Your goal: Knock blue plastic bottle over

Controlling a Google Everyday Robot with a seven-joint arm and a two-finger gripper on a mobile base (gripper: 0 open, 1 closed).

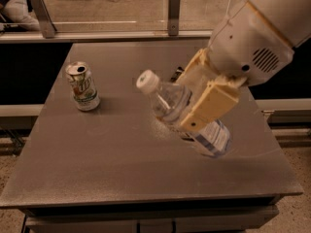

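Pincer (188, 106) clamps blue plastic bottle (165, 100), tilted w/ cap toward green can (82, 87), well apart on table (121, 166).

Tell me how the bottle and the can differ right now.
The bottle leans steeply, cap to the left; the can stands upright. The bottle is clear, white-capped and longer; the can is green-and-white and shorter. The claw grips the bottle on the right; nothing touches the can. Both are over one table.
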